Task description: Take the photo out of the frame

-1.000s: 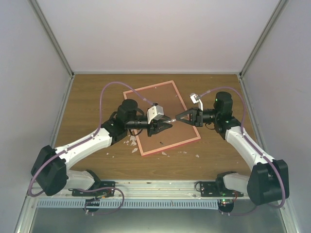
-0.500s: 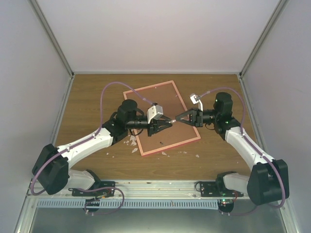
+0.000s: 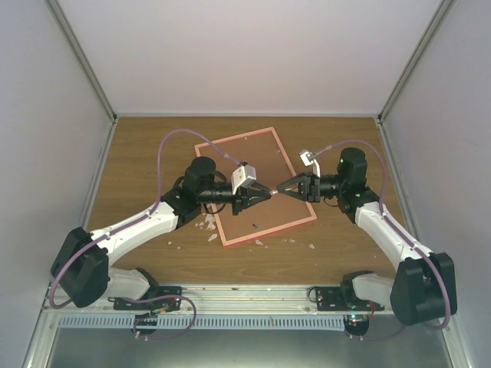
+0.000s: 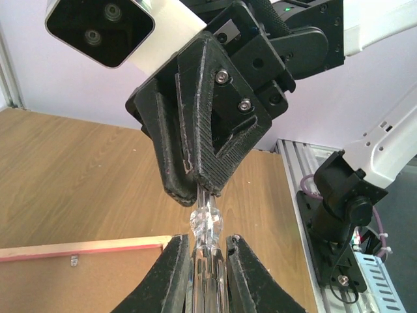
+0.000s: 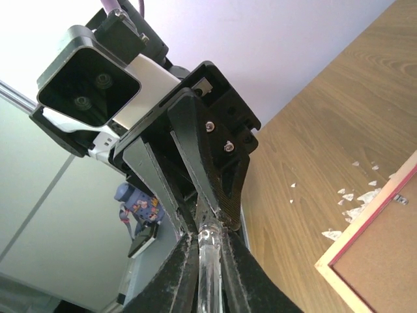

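The right end effector (image 3: 281, 188) is loosening its hold on a small clear piece (image 4: 207, 225). The left end effector (image 3: 267, 192) meets it tip to tip, its jaws narrowed onto the other end of that same piece. Directly beneath both lies the frame (image 3: 257, 157), back side up on the worktop (image 3: 138, 153), so only brown hardboard shows. The photo is hidden, presumably under that board. The frame's long axis runs crosswise to the line joining the two end effectors. The left one hangs over the frame's middle and looks the nearer; the right sits above the frame's right-hand edge
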{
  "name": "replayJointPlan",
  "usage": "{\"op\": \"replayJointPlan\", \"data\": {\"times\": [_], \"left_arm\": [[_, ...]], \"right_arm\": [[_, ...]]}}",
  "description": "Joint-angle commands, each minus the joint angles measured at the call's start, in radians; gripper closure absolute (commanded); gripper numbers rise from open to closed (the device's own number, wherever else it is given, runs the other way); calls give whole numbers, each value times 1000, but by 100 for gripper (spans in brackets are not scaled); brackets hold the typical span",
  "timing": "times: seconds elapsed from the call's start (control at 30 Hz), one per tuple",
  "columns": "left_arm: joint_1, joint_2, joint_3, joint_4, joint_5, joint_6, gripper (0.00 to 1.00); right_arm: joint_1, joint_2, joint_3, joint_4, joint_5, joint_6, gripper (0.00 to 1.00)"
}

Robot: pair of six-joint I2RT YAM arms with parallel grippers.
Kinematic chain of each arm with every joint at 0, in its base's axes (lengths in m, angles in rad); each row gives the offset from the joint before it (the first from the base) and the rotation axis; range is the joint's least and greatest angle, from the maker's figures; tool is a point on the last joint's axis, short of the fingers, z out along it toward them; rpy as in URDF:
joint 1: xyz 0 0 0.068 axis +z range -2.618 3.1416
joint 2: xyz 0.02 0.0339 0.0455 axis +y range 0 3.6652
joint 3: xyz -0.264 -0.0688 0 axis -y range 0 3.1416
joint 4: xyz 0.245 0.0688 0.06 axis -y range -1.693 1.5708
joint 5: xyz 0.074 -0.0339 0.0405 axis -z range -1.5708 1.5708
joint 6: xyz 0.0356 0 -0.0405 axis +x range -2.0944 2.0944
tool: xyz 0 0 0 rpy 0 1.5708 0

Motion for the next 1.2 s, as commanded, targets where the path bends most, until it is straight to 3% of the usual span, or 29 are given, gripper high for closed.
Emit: {"op": "replayJointPlan", "data": {"times": [0.0,0.07,0.23,0.5,0.73,1.17], "left_arm": [[1,-17,-6,16,4,3,100],[1,-20,-6,-23,-38,-6,100],[1,-25,-10,-138,-182,-56,100],[6,-23,-31,-284,-393,-158,100],[82,18,-64,-276,-315,-310,100],[124,57,-83,-287,-266,-392,100]], "right_arm": [[-11,8,46,-145,48,-124,82],[-20,23,72,-221,76,-183,73],[-55,70,109,-337,162,-277,61],[-65,192,192,-519,582,-436,53],[-63,278,188,-547,952,-442,53],[-32,477,221,-525,1142,-447,52]]}}
